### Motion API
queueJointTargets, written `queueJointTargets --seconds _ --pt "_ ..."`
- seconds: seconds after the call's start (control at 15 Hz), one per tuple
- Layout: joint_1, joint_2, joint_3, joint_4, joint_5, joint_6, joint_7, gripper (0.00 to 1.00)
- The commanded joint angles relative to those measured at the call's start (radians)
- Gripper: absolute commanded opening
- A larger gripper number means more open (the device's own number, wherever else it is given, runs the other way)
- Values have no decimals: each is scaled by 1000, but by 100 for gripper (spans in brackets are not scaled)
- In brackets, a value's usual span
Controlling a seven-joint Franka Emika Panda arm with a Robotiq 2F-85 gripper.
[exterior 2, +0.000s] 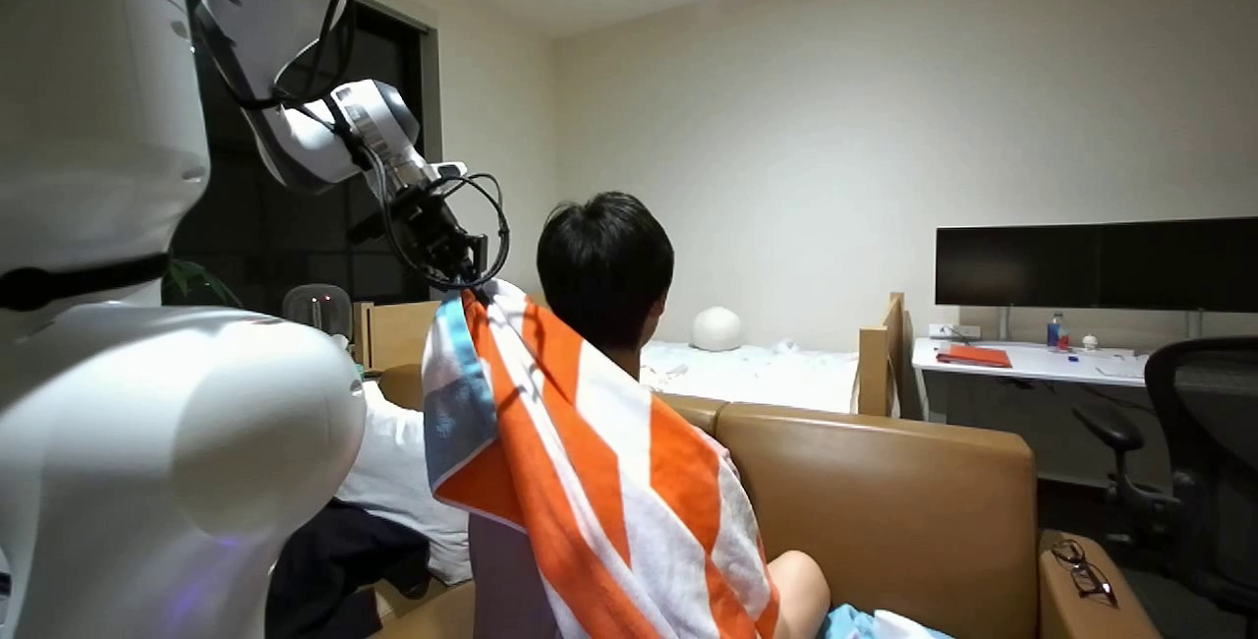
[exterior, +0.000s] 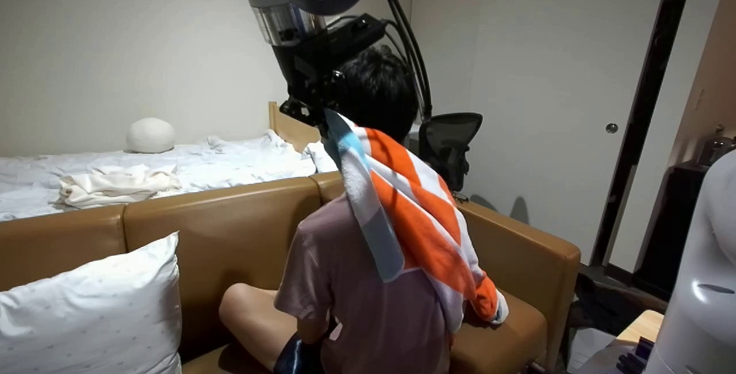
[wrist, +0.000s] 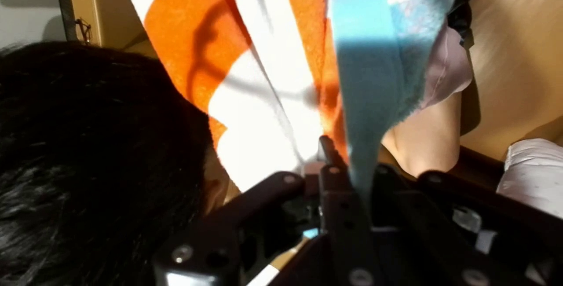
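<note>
My gripper [exterior: 323, 119] is shut on the corner of a towel with orange and white stripes and a blue-grey edge [exterior: 411, 218]. In the wrist view the blue edge runs between the fingers [wrist: 352, 165]. The towel [exterior 2: 600, 452] hangs down from the gripper [exterior 2: 470, 287] over the back and right shoulder of a seated person [exterior: 376, 316]. Its lower end lies on the sofa seat. The person has black hair [exterior 2: 604, 265] and a pink-mauve shirt and faces away in both exterior views. The gripper is close beside the head, which fills the left of the wrist view [wrist: 96, 158].
The person sits on a brown leather sofa [exterior: 218, 236] with a white pillow [exterior: 103, 310]. A bed [exterior: 230, 158] with white sheets stands behind it. Glasses [exterior 2: 1084, 572] lie on the sofa arm. A desk [exterior 2: 1042, 364] with monitors and an office chair [exterior 2: 1199, 442] stand beyond.
</note>
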Motion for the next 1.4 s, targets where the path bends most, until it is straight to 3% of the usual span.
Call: queueJointTargets --seconds 0.0,0.33,1.33 --pt "20 -23 -25 -22 95 94 -125 2" --pt "23 -21 -42 -32 273 154 -198 2" --pt "14 2 -44 -21 231 111 -153 7"
